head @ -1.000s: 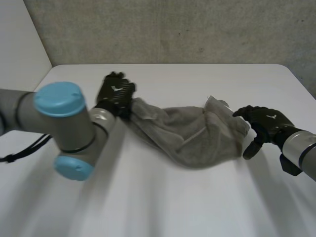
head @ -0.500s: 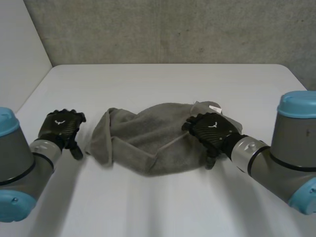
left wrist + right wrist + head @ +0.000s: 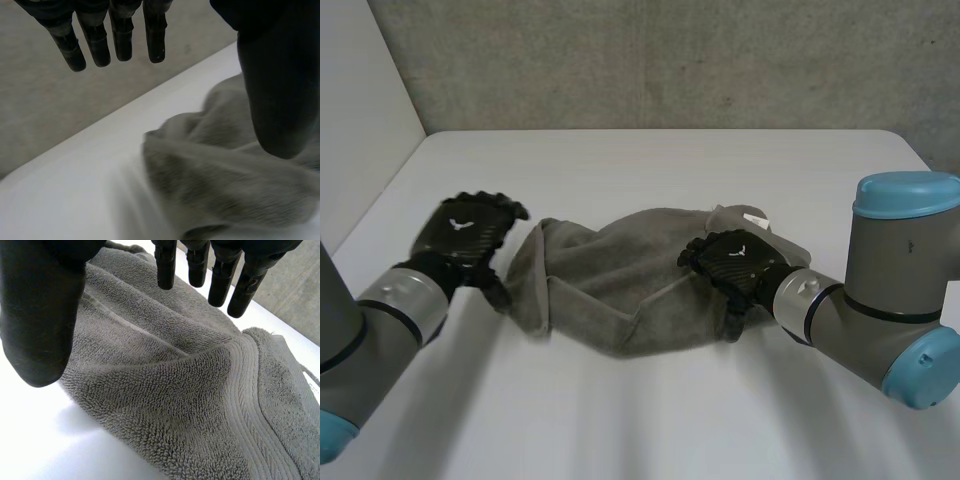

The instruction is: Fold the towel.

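Black fingers (image 3: 122, 42) of the left hand (image 3: 468, 235) hang straight and a little spread, well apart from the thumb (image 3: 277, 90), and nothing lies between them. This hand sits just beside the towel's (image 3: 620, 285) left end. Its thumb hangs over the rumpled cloth there, and whether it touches cannot be told.

The fingers (image 3: 220, 282) of the right hand (image 3: 735, 262) are also straight and slack, with the thumb held wide, and they grasp nothing. This hand hovers over the towel's right part, near the front edge; contact with the pile cannot be told. Both grey forearms reach out from the towel's two ends toward the near side.

The towel is grey terry, bunched into a low, loosely folded heap on the white table (image 3: 650, 420). Its long axis runs from one hand to the other, across the table, with the left end narrowed into a blunt bunched point. A flat woven band (image 3: 250, 385) crosses the cloth beside the right hand. A small white label (image 3: 755, 215) shows at the towel's far right corner. Behind the towel stands a grey wall (image 3: 670, 60).
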Robot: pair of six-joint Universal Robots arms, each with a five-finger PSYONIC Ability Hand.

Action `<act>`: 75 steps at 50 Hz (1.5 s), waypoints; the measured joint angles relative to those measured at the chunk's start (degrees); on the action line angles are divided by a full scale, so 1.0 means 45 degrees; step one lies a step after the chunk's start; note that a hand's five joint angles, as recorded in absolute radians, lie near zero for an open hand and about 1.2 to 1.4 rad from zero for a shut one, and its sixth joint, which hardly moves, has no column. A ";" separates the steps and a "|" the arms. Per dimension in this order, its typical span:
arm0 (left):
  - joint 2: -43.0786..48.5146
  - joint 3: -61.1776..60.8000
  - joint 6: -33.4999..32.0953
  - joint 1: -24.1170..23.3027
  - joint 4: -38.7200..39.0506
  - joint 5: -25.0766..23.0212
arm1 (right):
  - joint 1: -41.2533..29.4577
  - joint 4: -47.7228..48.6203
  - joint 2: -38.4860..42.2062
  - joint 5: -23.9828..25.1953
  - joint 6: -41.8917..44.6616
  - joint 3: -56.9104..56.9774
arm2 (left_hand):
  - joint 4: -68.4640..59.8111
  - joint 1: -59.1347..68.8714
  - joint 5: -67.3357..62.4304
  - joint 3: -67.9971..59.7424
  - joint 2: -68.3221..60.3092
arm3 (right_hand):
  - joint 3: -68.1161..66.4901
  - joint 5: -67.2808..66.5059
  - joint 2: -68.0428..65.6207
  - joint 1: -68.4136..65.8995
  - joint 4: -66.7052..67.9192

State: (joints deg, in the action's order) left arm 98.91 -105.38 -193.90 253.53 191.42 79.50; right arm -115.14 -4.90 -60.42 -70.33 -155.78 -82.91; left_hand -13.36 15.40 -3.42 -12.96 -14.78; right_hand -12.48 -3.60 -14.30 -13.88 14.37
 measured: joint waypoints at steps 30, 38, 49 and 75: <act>0.6760 0.6605 -0.2661 -0.2101 -0.4066 0.1346 | 0.0176 0.0020 0.0128 -0.0044 0.0078 -0.0341 | 0.0000 0.1258 -0.1830 0.0000 -0.1405 | 0.0000 0.0000 -0.0002 -0.0001 0.0000; 0.6256 0.6019 -0.2844 -0.2091 -0.4425 0.1378 | 0.0178 0.0032 0.0204 -0.0068 0.0107 -0.0316 | 0.0000 0.2185 -0.2641 0.0000 -0.2194 | 0.0000 0.0001 -0.0002 -0.0001 0.0000; 0.4830 0.4722 -0.2958 -0.1937 -0.4758 0.1284 | 0.0178 0.0049 0.0224 -0.0075 0.0108 -0.0305 | 0.0000 0.2815 -0.3256 0.0000 -0.2849 | 0.0000 0.0000 -0.0002 -0.0001 0.0000; 0.4348 0.3470 -0.3924 -0.1281 -0.4055 0.1320 | 0.0158 0.0033 0.0203 0.0026 0.0127 -0.0262 | 0.0000 0.6679 -0.7124 0.0000 -0.6829 | 0.0000 0.0001 -0.0002 -0.0001 0.0000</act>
State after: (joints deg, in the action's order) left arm 118.48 -89.76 -211.56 247.76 173.17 85.44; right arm -114.43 -4.75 -59.50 -70.22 -155.21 -84.09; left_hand -13.36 45.46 -35.48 -12.96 -45.51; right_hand -12.48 -3.60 -14.31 -13.88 14.37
